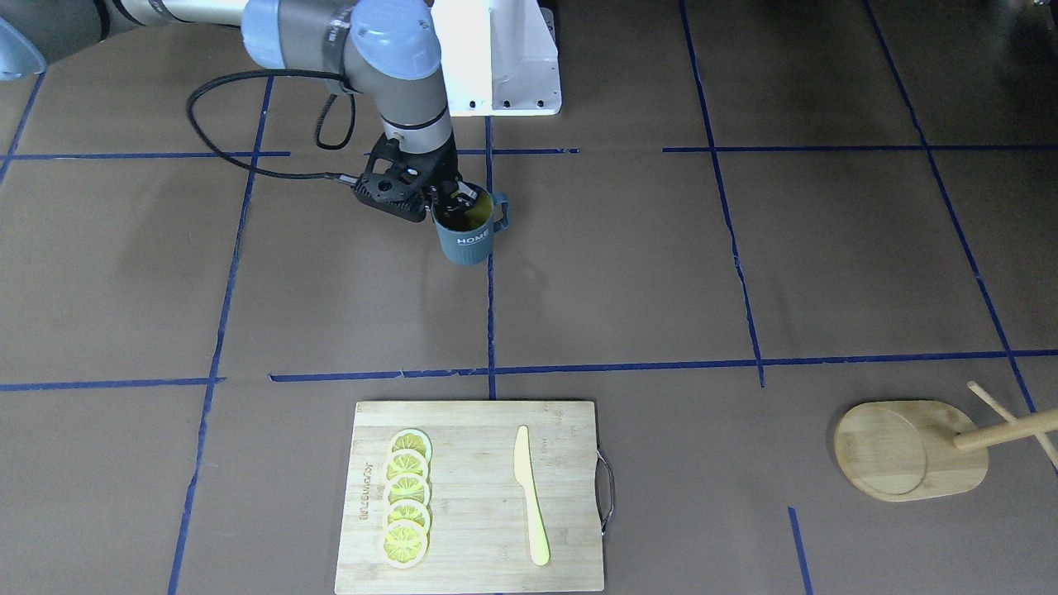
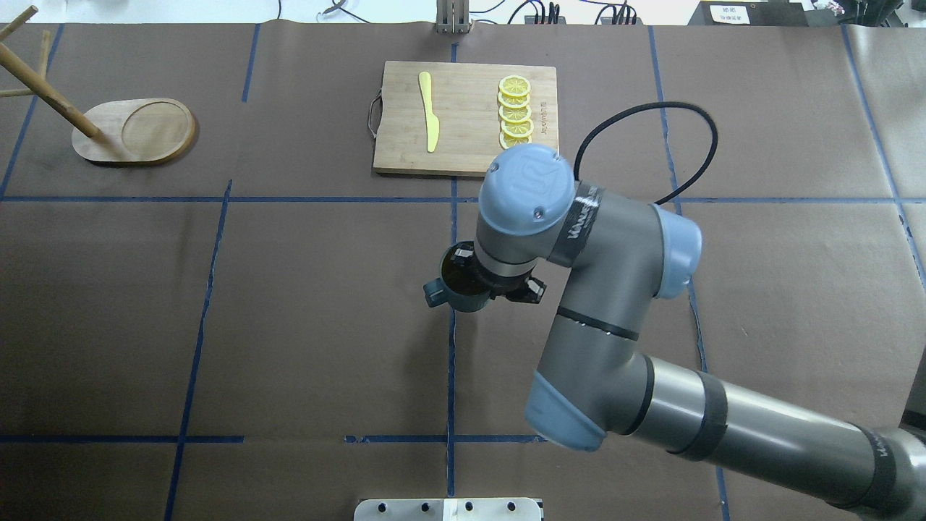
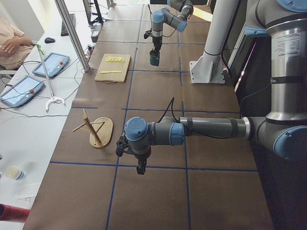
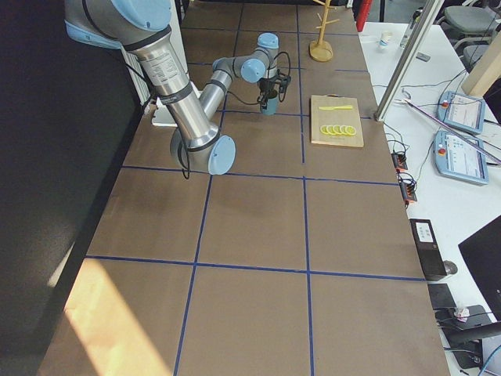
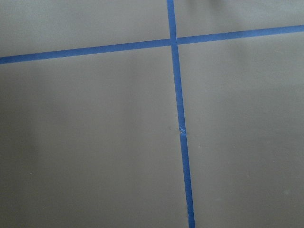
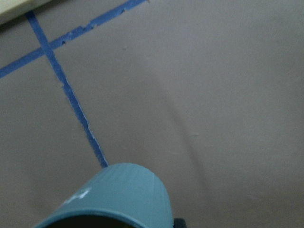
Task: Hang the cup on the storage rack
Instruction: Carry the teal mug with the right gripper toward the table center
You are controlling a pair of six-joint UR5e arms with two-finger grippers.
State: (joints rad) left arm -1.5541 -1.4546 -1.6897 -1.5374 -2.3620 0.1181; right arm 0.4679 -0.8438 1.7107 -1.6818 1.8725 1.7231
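Observation:
The cup (image 1: 466, 235), dark blue-grey with white "HOME" lettering and a yellow inside, hangs from my right gripper (image 1: 457, 198). The gripper is shut on the cup's rim, with one finger inside. The cup is near the table's middle, a little above the paper, with its handle (image 2: 435, 289) pointing to the robot's left. It also shows in the right wrist view (image 6: 114, 194). The storage rack (image 1: 909, 450) stands far off at the table's left far corner and also shows in the overhead view (image 2: 134, 130). My left gripper (image 3: 140, 167) shows only in the exterior left view, over bare table, and I cannot tell whether it is open or shut.
A bamboo cutting board (image 1: 471, 545) with several lemon slices (image 1: 407, 496) and a yellow knife (image 1: 529, 496) lies at the far middle edge. The white robot mount (image 1: 496, 58) and a black cable (image 1: 223, 124) are near the base. Blue tape lines cross the brown paper.

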